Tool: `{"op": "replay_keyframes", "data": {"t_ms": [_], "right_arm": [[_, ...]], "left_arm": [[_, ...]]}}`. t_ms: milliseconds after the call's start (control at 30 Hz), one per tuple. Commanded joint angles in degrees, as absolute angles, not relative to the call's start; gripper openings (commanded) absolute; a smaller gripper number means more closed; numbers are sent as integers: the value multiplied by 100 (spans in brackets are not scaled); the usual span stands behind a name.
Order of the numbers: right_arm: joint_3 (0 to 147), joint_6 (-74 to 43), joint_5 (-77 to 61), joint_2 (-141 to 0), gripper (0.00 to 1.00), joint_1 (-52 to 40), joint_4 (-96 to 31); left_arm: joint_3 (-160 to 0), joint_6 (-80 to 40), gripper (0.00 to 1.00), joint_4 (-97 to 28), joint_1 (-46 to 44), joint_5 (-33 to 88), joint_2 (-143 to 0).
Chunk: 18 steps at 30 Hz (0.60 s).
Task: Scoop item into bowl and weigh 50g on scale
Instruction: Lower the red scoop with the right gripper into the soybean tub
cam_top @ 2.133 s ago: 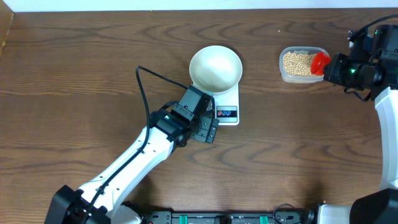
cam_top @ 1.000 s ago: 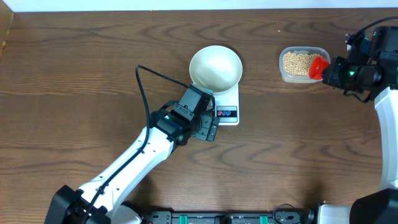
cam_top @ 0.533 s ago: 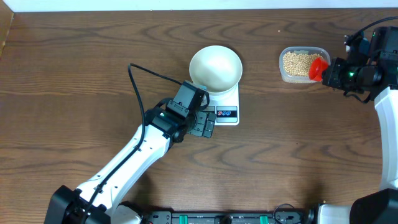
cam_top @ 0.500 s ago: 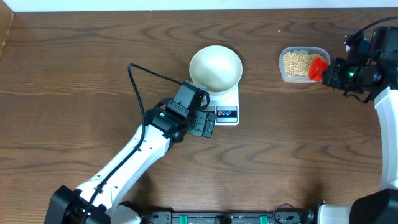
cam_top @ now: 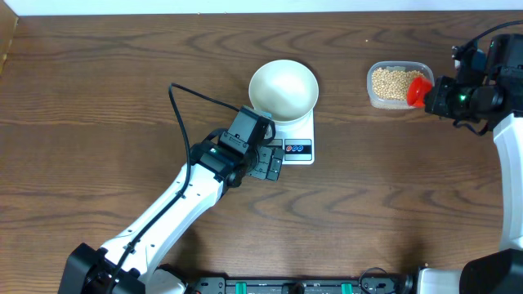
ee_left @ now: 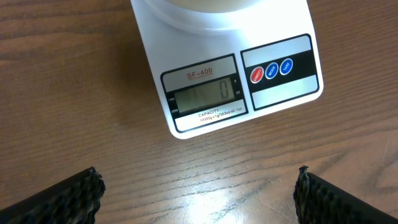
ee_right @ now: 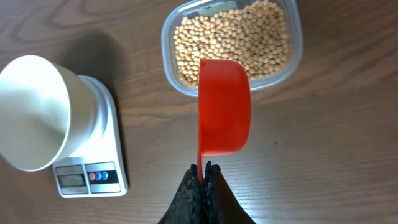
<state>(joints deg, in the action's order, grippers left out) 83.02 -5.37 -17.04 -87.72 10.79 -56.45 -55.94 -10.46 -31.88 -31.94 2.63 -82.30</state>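
- Left arm: white links running from the table's front-left edge diagonally up and to the right, black wrist section ending at the scale's near-left corner; a black cable loops off the wrist.
- Left gripper: hangs over bare wood just in front of the scale's display end, camera looking down at a slant. Jaws released and spread wide, one black ridged fingertip at each lower corner of the wrist view, nothing between them.
- Right arm: enters from the right edge, black wrist pointing left toward the tub.
- Right gripper: fingers clenched tight on the thin handle of a red scoop. The scoop's cup reaches out over the tub's near rim; whether it touches the beans cannot be told.
- Beans: small, round, tan, a full layer in the clear plastic tub, which stands well right of the scale.
- Bowl: plain white, round, sits on the scale's far end, nothing in it.
- Scale: white, rectangular, mid-table. The display reads 0; one red and two blue round buttons sit to its right.
- Table: dark brown wood grain.
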Motion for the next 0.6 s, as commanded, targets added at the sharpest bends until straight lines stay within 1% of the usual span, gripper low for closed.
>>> {"op": "replay_keyframes", "data": {"t_ms": [0, 567], "right_arm": [[8573, -386, -1424, -8777, 1, 1052, -5767], [8759, -200, -1212, -8829, 1, 1094, -5811]], "left_arm": [[-5551, -1015, 100, -3183, -3179, 193, -8187], [-5551, -1015, 100, -3183, -3179, 193, -8187]]}}
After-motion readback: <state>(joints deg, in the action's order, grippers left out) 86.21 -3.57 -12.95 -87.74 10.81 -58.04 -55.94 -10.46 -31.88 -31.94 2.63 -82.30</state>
